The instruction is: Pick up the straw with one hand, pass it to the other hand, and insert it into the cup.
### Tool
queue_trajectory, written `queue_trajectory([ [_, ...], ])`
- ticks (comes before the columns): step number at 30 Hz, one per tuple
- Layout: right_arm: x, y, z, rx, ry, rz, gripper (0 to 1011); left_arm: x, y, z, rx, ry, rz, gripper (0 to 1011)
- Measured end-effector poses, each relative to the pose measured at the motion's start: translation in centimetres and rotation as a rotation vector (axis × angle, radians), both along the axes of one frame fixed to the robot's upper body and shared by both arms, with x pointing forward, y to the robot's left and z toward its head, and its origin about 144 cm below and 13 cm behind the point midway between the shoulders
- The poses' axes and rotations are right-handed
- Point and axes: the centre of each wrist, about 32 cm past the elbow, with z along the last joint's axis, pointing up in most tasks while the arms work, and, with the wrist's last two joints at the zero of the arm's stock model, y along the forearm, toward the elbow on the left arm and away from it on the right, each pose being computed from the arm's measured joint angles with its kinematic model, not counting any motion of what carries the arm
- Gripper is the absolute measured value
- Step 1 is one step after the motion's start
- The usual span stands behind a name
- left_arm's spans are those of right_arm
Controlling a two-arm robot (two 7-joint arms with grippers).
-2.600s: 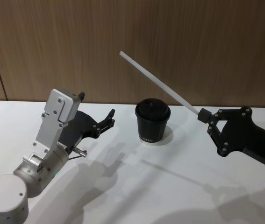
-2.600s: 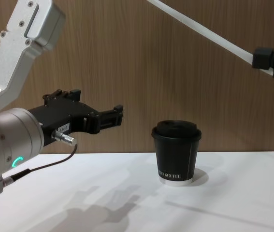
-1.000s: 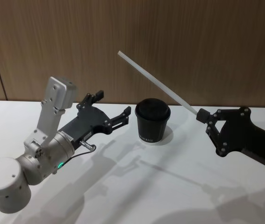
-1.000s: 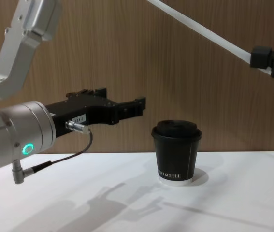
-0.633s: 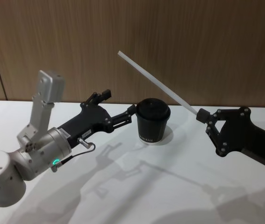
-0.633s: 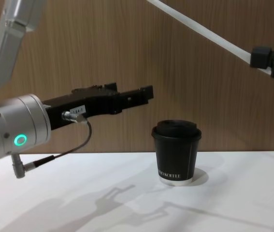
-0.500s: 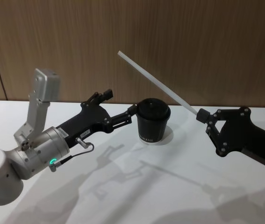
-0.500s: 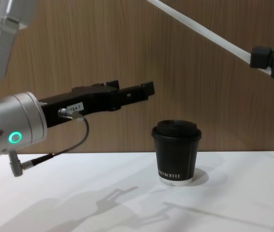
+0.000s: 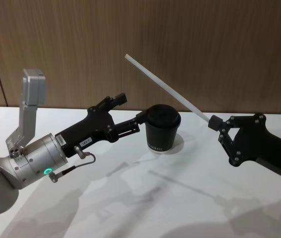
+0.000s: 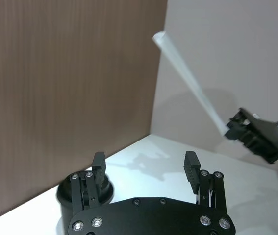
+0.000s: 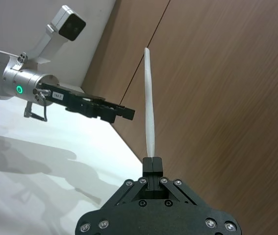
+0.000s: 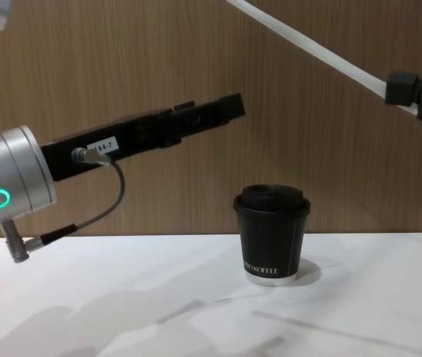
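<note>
Head view: right claw (image 9: 213,122) pinches the lower end of the straw (image 9: 167,88), which slants up and left above the cup (image 9: 162,128) standing on the white surface (image 9: 130,198). Left claw (image 9: 130,109), spread open, hangs just left of the cup. Left wrist view: left claw gapes, cup beneath one side, straw farther off. Right wrist view: right claw pressed onto the straw's end. Chest view: left claw higher than the lid, straw crossing the upper right.

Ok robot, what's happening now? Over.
Right end effector shut on straw, held high. Left end effector open, raised left of cup. Cup between them.
</note>
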Motion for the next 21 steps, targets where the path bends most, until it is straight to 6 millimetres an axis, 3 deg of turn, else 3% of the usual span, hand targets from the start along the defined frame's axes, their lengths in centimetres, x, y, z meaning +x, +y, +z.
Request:
queue_trajectory([
  [21,0.0,0.0,0.0,0.000,0.000,0.000,0,0.6,-1.3,0.0,-0.160,-0.054,-0.125,1003],
])
